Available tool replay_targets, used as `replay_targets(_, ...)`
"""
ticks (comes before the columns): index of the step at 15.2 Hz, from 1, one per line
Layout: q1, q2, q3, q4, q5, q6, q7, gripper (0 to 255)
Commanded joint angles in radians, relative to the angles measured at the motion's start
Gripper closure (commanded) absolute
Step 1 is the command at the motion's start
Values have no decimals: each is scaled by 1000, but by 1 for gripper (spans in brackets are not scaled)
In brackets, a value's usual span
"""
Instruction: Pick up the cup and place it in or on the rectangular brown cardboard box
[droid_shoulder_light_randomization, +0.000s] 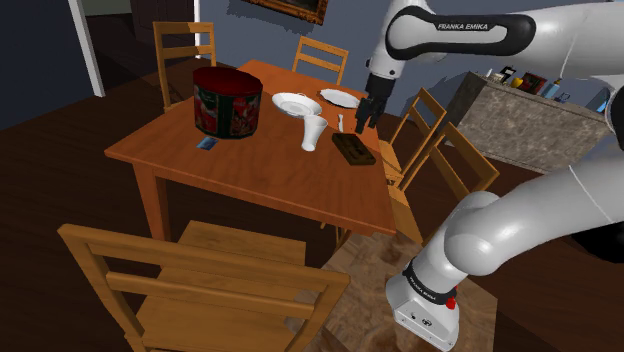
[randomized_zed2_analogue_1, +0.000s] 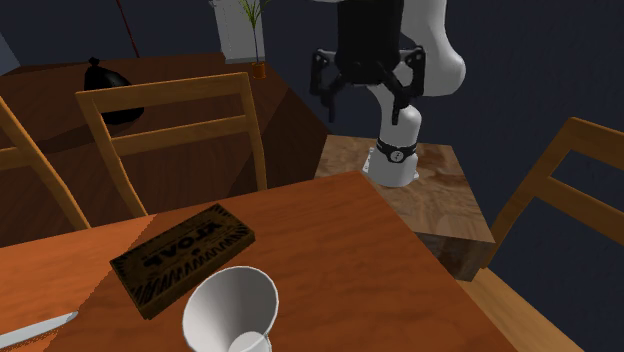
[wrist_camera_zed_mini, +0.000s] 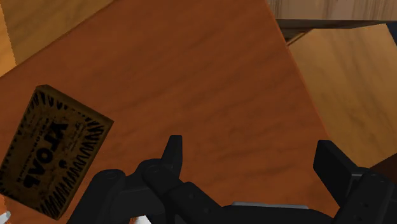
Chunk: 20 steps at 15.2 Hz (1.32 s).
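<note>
On the table (droid_shoulder_light_randomization: 250, 175) in the shoulder view, I see the white cup (droid_shoulder_light_randomization: 313, 132) standing near the flat brown box (droid_shoulder_light_randomization: 353, 149), my gripper (droid_shoulder_light_randomization: 365, 120) up above them. In the second exterior view, the cup (randomized_zed2_analogue_1: 232, 308) is just beside the box (randomized_zed2_analogue_1: 182, 257), and the gripper (randomized_zed2_analogue_1: 367, 108) hangs with jaws wide open, holding nothing. In the wrist view, the box (wrist_camera_zed_mini: 51, 153) lies off to one side of the gripper (wrist_camera_zed_mini: 250, 149).

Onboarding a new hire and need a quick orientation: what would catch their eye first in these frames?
First, the white arm, with its black gripper hanging open over the table edge nearest the stand. Next, the big round red-and-black container on the table toward the shoulder view's left. Then the white cup standing beside the flat brown box, just below the gripper.
</note>
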Motion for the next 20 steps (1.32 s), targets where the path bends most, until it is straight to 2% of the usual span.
replay_targets(1,2,74,-32,52,19,25,-43,0)
replay_targets(6,1,273,-105,191,95,78,-164,0)
replay_targets(11,-22,488,-153,368,208,88,-290,0)
replay_targets(15,-66,668,-164,542,309,62,-380,0)
replay_targets(20,-154,904,-147,813,424,-11,-455,0)
